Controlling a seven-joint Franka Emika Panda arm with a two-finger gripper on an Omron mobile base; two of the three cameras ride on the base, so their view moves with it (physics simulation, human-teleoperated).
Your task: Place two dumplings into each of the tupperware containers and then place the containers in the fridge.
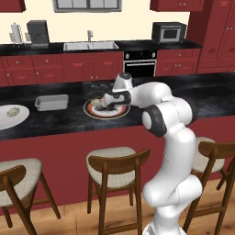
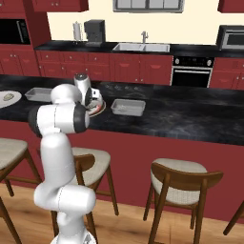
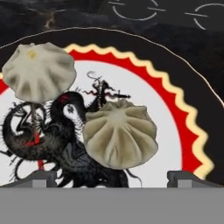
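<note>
Two dumplings lie on the red-rimmed plate (image 3: 183, 105): one dumpling (image 3: 120, 133) sits close in front of my gripper (image 3: 113, 179), the other dumpling (image 3: 39, 72) farther to the left. The gripper (image 1: 109, 102) is open and hovers low over that plate (image 1: 106, 111), fingertips (image 3: 37, 178) apart on either side of the near dumpling, not touching it. One tupperware container (image 1: 51, 102) stands left of the plate, also seen as the far container (image 2: 38, 94). A second container (image 2: 127, 106) stands right of the plate. The fridge is out of view.
A round white plate (image 1: 7, 120) with a small pale lump (image 1: 13, 111) lies at the counter's left end. A cooktop (image 1: 98, 86) is marked behind the plate. Wooden stools (image 1: 114, 167) stand under the counter's front edge. The sink (image 1: 90, 45) and oven (image 1: 140, 66) line the back wall.
</note>
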